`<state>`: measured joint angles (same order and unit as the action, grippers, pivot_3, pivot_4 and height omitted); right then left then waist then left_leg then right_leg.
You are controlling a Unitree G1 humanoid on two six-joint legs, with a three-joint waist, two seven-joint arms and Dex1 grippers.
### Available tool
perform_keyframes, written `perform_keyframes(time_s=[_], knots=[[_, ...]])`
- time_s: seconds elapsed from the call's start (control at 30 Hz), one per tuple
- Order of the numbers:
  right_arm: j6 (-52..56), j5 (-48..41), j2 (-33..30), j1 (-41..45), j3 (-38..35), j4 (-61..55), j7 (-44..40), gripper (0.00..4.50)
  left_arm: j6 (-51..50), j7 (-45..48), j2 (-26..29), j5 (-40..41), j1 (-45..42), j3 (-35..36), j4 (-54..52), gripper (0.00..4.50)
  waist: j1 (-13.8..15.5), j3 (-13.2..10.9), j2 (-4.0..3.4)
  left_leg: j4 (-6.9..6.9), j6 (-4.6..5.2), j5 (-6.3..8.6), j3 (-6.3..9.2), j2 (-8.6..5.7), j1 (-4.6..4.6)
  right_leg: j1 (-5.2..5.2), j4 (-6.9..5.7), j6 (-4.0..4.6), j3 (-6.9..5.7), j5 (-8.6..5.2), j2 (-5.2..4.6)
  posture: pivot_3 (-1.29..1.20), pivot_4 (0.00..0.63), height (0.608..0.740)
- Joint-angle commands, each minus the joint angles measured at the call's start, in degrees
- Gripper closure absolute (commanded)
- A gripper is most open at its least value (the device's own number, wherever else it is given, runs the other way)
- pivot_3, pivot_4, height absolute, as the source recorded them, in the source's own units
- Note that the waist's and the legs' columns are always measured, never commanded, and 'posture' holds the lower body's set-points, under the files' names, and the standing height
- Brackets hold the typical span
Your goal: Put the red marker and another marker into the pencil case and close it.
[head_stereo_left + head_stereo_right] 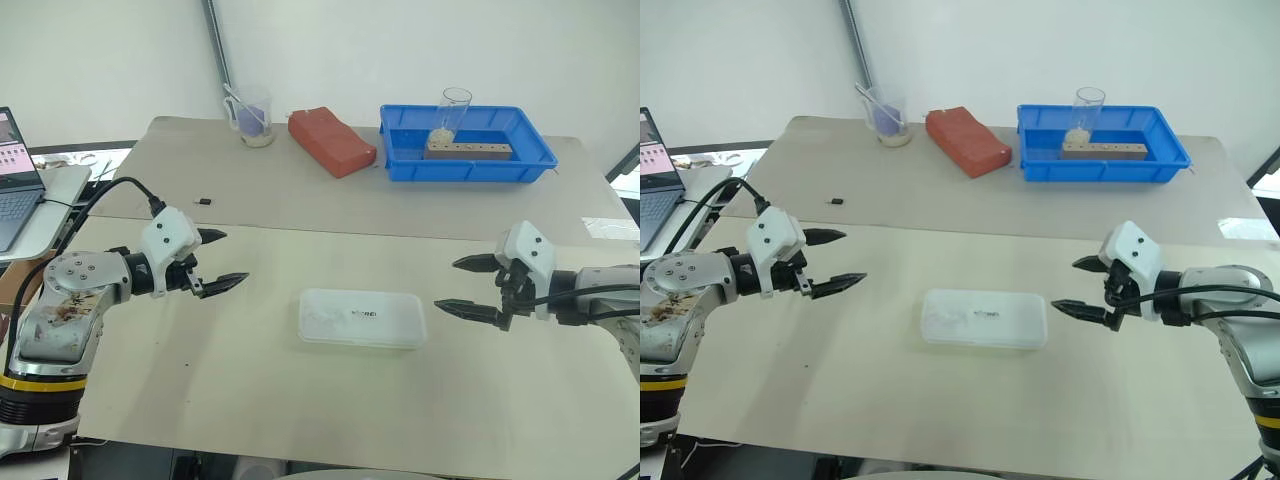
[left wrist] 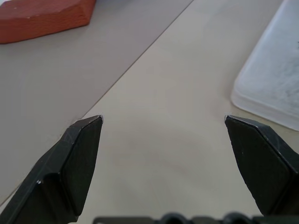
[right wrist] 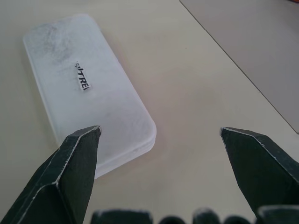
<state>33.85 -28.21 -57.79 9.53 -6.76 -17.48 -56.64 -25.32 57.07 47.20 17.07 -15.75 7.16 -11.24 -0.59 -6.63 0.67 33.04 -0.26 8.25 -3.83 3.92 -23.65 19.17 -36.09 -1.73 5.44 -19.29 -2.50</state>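
One pencil case – shut, two grippers – open

Beige table: closed pencil case, red brick, blue tray, cup.

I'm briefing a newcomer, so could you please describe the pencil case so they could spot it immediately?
Start at the beige table; near its front edge, midway between the two open claws, lies the pencil case. It is a flat, frosted white box with rounded corners, closed, unlike the blue tray and red block farther back.
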Motion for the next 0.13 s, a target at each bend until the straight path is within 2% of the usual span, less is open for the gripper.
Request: perform_keyframes(time_s=[0.03, 0.13], knots=[[-0.89, 0.17, 0.55, 0.80, -2.42, 0.07, 0.74, 0.00, 1.15, -1.21, 1.21, -0.39, -1.60, 1.34, -0.04, 0.07, -0.10, 0.01, -0.01, -0.03, 0.00, 0.00, 0.00, 0.00, -0.02, -0.04, -0.02, 0.00, 0.01, 0.00, 0.01, 0.00, 0.150, 0.740], [-1.11, 0.84, 1.30, 1.70, -1.63, 0.73, 1.13, 0.00, 1.94, -0.64, 1.26, -0.25, -1.94, 0.55, 0.41, 0.07, -0.14, 0.01, -0.01, -0.07, 0.00, 0.00, 0.01, 0.01, -0.03, -0.06, -0.06, 0.02, 0.03, 0.01, 0.07, 0.00, 0.150, 0.740]])
